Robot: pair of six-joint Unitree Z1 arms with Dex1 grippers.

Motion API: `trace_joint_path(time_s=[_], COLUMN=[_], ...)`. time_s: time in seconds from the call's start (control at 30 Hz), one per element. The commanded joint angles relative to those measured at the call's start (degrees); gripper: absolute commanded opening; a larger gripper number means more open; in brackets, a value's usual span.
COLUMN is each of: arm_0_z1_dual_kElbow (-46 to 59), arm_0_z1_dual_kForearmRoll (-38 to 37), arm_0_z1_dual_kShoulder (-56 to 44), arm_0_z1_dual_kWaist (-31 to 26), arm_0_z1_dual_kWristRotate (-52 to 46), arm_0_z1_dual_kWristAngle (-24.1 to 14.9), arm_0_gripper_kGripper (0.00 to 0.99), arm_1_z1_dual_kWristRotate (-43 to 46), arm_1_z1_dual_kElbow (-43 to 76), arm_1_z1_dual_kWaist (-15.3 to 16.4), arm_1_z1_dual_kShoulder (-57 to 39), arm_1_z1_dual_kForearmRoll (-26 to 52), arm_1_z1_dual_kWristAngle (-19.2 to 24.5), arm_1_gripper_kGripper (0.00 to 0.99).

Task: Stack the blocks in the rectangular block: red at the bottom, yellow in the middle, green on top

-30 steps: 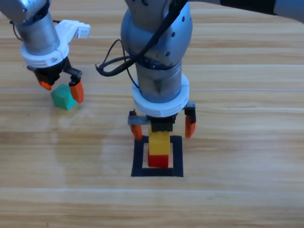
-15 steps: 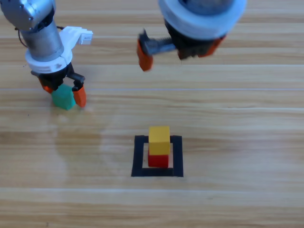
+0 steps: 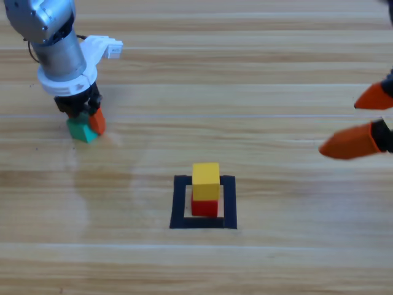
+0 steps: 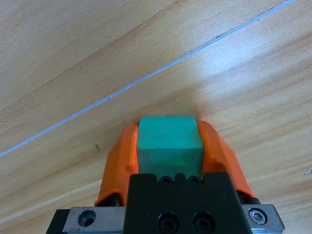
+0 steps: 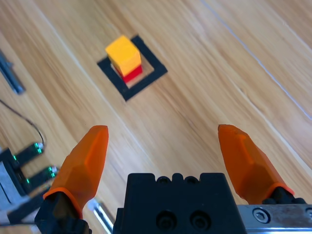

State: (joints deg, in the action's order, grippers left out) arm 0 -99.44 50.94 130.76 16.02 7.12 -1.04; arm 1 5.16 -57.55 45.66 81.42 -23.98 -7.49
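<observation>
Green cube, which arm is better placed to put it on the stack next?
The left. The left gripper is shut on the green cube, while the right gripper sits open at the right edge. The yellow cube already tops the red cube.

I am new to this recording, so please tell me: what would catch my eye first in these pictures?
First, the yellow cube sitting on the red cube inside the black tape square near the table's middle. Next, the left gripper at the upper left, shut on the green cube. The right gripper hangs open at the right edge.
</observation>
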Motion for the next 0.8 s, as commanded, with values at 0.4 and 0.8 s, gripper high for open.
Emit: trace_joint_path(time_s=[0.4,0.8], arm_0_z1_dual_kElbow=[-14.0,-25.2], arm_0_z1_dual_kForearmRoll=[16.6,27.2], arm_0_z1_dual_kShoulder=[-1.8,-4.1], arm_0_z1_dual_kWaist=[8.6,29.0], arm_0_z1_dual_kWristRotate=[-24.3,-48.1], arm_0_z1_dual_kWristAngle=[-0.8,-5.7], arm_0_gripper_kGripper=[0.078,0.08], arm_1_z1_dual_kWristRotate=[7.7,7.8], arm_1_z1_dual_kElbow=[-1.0,-0.5], arm_1_z1_dual_kWaist=[-1.5,-1.5], arm_1_z1_dual_kShoulder=[3.7,3.1], arm_1_z1_dual_kForearmRoll=[-7.5,-7.5], arm_1_z1_dual_kWristAngle=[-4.3,-4.5], arm_1_gripper_kGripper=[0.99,0.99])
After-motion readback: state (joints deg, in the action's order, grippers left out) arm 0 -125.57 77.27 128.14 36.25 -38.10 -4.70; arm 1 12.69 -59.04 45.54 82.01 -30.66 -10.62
